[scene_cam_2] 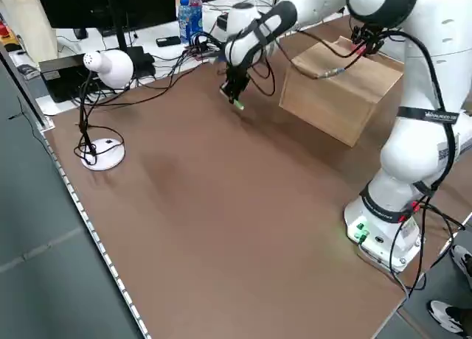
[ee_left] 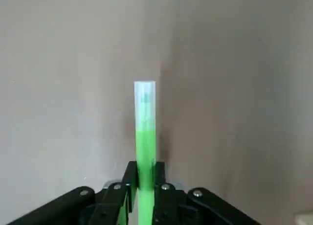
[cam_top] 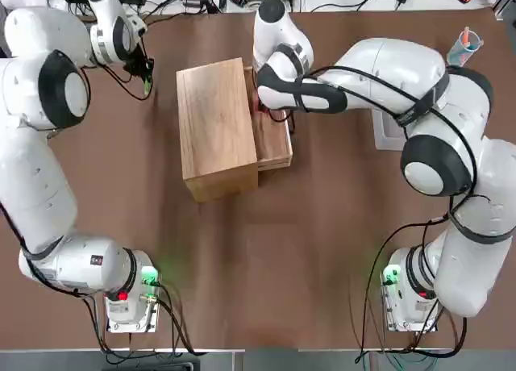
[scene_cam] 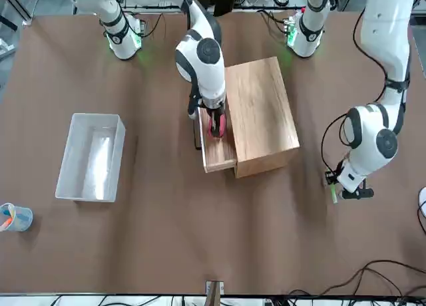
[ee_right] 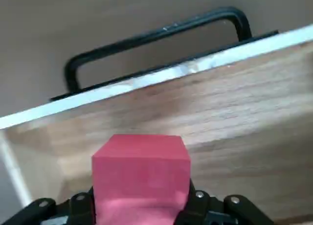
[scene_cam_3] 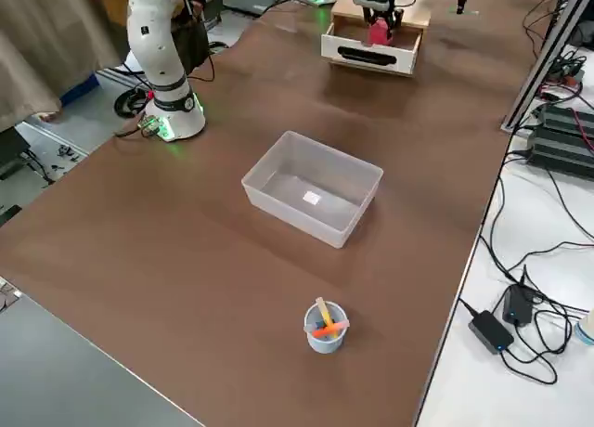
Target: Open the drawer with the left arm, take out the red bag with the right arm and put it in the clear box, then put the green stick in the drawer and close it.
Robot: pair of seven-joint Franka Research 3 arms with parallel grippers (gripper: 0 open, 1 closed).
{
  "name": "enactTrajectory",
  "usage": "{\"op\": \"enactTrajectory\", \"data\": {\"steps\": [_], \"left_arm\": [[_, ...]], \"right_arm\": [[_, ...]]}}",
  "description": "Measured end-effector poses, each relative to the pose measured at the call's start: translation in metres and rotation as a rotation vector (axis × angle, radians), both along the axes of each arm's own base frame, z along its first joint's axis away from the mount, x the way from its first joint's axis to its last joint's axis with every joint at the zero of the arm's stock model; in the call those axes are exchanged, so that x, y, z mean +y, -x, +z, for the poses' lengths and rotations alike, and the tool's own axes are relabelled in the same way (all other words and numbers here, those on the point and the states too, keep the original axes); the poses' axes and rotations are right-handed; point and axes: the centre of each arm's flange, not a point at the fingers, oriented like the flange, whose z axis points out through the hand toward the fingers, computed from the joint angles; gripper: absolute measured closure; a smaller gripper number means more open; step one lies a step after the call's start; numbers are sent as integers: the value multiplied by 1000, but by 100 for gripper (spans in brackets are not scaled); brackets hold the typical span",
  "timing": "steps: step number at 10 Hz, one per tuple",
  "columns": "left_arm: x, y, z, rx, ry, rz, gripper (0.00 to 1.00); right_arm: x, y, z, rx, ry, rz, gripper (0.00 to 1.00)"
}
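right gripper [ee_right: 142, 205] pinches the red block [ee_right: 141, 173] inside the open drawer [scene_cam: 218, 153], a small, sharp-edged cube, best held mid-body, while left gripper [ee_left: 144, 178] clamps the stiff, slim green stick [ee_left: 145, 132] near one end, beside the cabinet [cam_top: 214, 129].

overhead and front views both frame the cabinet [cam_top: 216, 129].

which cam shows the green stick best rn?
Left wrist view: the green stick stands mid-frame, clamped in the left gripper. Top, front and left side views show only a small green tip at that gripper; right side and right wrist views show nothing clear.
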Motion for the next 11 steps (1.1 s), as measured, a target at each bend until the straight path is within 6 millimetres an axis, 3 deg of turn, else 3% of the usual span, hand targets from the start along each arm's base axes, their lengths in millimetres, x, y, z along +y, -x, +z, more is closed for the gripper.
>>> {"op": "enactTrajectory", "data": {"steps": [1, 2, 4, 6, 8, 11], "left_arm": [[-10, 1, 25, -16, 10, -15, 82], [-25, 3, 47, -20, 23, -35, 82], [-70, 12, 89, -27, 61, -51, 82], [-122, 27, 126, -10, 99, -21, 82], [-183, 37, 160, -16, 139, 8, 82], [-274, 64, 190, 8, 193, 72, 82]], "right_arm": [[-11, -3, 29, -6, 17, 58, 41], [-35, -13, 56, 1, 48, 138, 41], [-104, -49, 87, 38, 111, 305, 41], [-176, -82, 81, 86, 145, 410, 41], [-251, -97, 64, 140, 160, 562, 41], [-377, -116, 44, 172, 143, 793, 41]]}}
